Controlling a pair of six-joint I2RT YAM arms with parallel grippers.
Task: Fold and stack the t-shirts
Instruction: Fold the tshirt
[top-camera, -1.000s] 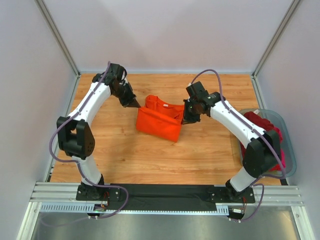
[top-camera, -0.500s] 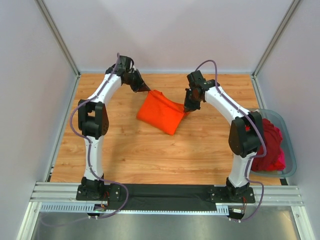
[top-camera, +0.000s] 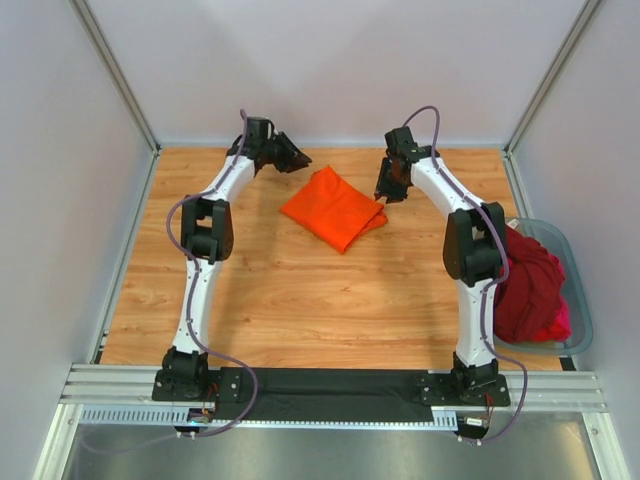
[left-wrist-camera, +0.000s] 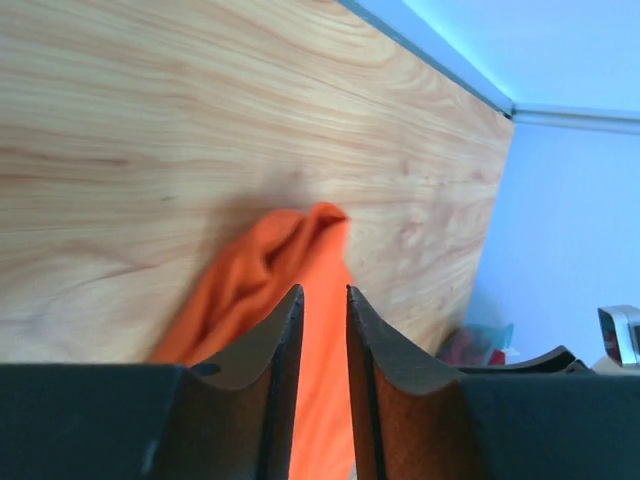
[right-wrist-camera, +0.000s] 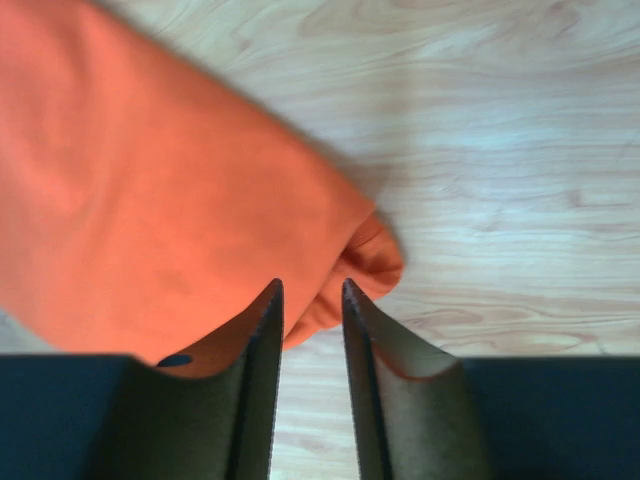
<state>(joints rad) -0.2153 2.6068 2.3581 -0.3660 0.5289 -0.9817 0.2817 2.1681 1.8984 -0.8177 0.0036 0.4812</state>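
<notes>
The bright orange t-shirt (top-camera: 335, 208) lies folded in a flat diamond shape on the far middle of the wooden table. My left gripper (top-camera: 302, 160) hovers just beyond its far left corner, jaws slightly apart and empty. In the left wrist view (left-wrist-camera: 323, 290) the orange cloth (left-wrist-camera: 260, 280) lies beyond the fingertips. My right gripper (top-camera: 385, 196) is just above the shirt's right corner, jaws slightly apart and empty. In the right wrist view (right-wrist-camera: 310, 283) the bunched corner of the shirt (right-wrist-camera: 150, 200) sits under the tips. Dark red t-shirts (top-camera: 525, 280) and a magenta-pink one (top-camera: 563, 322) are heaped at the right.
The grey-blue plastic tub (top-camera: 583, 300) holds the heap at the table's right edge, beside the right arm. White enclosure walls stand close behind both grippers. Bare wood (top-camera: 300, 300) stretches from the shirt to the arm bases.
Both grippers carried the orange shirt toward the far wall, laid it down flat and let go. The shirt hung between them before and now rests on the table.
</notes>
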